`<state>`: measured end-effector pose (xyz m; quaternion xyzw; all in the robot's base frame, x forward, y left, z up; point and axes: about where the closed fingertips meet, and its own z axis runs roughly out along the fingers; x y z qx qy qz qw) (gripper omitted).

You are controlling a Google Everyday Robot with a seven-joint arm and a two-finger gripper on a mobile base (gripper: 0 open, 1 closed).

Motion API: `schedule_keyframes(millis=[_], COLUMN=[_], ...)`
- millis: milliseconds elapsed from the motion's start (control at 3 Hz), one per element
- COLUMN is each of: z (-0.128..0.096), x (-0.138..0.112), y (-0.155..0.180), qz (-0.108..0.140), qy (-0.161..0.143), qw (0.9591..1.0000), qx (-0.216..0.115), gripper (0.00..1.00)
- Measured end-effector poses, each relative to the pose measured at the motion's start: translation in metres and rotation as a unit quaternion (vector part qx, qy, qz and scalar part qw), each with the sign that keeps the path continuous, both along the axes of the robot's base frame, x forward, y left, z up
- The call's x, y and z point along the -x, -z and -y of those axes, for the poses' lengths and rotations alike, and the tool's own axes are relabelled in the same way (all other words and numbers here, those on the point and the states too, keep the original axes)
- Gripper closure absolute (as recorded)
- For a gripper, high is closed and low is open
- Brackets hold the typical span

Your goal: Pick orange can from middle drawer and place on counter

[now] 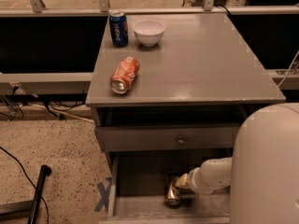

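The orange can point(173, 193) is small, dark bronze with a silver base, and lies on its side in the open middle drawer point(140, 174) near its front middle. My gripper point(180, 183) reaches in from the right at the end of a white forearm and is right against the can's upper right side. The grey counter point(201, 64) is above, over the closed drawer front with the round knob point(177, 140). My bulky white arm point(266, 167) hides the right part of the drawer.
On the counter a bright orange-red can point(124, 74) lies on its side near the left front edge. A blue can point(118, 28) and a white bowl point(149, 32) stand at the back left. A black pole point(39, 190) and blue tape point(103, 195) are on the floor at left.
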<state>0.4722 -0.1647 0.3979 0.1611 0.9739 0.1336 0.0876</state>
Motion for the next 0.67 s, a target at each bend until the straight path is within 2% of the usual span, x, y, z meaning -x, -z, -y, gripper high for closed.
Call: schedule_keyframes(millis=[333,667], z=[-0.020,-0.010], x=[-0.015,-0.011], y=[-0.005,-0.018], qz=[-0.004,-0.006], qy=[-0.023,-0.015], qw=[0.9984,0.9943], qx=[-0.052,-0.105], gripper=[0.11,0.11])
